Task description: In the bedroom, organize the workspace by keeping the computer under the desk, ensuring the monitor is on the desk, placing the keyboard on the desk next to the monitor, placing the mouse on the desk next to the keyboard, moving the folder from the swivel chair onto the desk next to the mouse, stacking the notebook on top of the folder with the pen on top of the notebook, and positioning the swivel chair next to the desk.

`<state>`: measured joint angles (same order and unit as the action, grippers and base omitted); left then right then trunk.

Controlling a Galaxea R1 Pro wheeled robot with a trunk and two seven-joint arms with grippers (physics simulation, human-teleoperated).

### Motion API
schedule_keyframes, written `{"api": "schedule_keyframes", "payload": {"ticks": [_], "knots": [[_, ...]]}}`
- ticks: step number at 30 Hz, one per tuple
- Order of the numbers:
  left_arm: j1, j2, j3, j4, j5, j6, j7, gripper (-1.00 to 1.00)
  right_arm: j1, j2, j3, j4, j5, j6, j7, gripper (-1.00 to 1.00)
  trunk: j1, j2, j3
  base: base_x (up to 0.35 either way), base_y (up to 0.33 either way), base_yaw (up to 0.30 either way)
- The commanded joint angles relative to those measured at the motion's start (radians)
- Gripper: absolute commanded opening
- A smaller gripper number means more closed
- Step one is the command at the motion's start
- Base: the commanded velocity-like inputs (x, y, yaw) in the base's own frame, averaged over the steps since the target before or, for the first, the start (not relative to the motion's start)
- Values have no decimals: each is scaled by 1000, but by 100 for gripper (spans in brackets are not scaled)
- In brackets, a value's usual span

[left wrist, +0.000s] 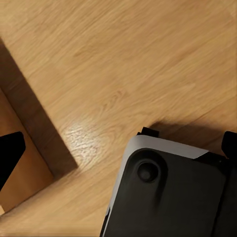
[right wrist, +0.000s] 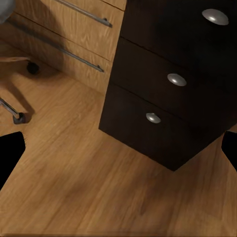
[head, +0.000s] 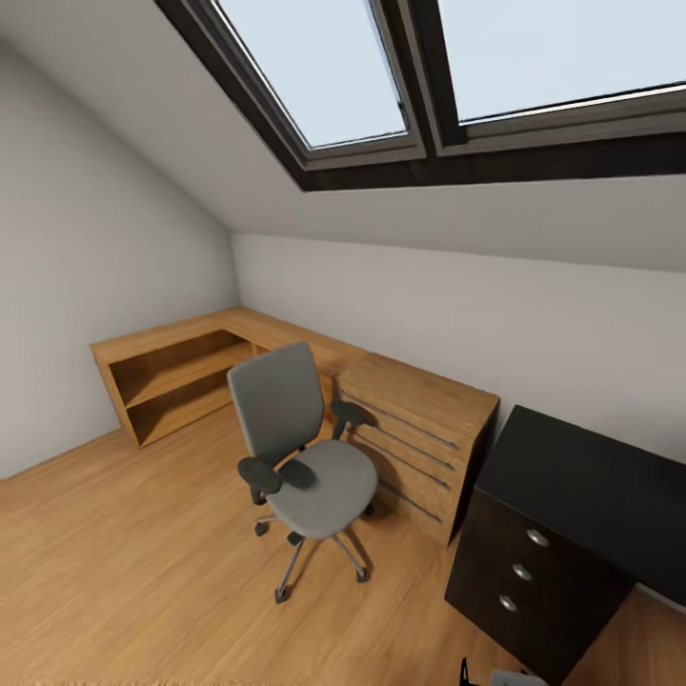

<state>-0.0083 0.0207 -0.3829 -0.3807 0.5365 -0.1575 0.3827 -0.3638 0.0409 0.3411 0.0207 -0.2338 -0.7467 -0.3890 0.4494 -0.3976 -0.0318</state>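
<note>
While the swivel chair [head: 305, 457] stands empty-seated beside the wooden corner table [head: 286, 333], no folder, monitor or keyboard is visible; placement steps appear outstanding. A black drawer cabinet [head: 543, 543] stands nearby. Jaw state: both open.

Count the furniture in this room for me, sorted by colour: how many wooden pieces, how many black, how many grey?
Wooden: 3, the corner desk, the drawer unit and another piece close by on the left
Black: 1, the dresser with round knobs
Grey: 1, the swivel chair
Total: 5
</note>
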Motion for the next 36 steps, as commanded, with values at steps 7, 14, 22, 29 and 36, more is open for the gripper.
{"api": "schedule_keyframes", "payload": {"ticks": [7,14,22,29,36], "knots": [[-1,1,-9,0,10,-4,5,100,-1,1,9,2,-6,2,-4,100,1,-2,-12,0,0,155],[-1,-1,-10,11,10,-4,5,100,-1,1,9,2,-6,4,-4,100,1,-2,-21,0,0,157],[-1,-3,-10,14,10,-4,5,100,-1,1,10,2,-6,4,-4,100,1,-2,-32,0,0,157],[-1,-4,-10,15,10,-4,5,100,-1,1,10,2,-6,5,-4,100,1,-2,-41,0,0,157],[-1,-4,-10,15,10,-4,5,100,-1,1,10,2,-6,4,-4,100,1,-2,-50,0,0,157]]}}
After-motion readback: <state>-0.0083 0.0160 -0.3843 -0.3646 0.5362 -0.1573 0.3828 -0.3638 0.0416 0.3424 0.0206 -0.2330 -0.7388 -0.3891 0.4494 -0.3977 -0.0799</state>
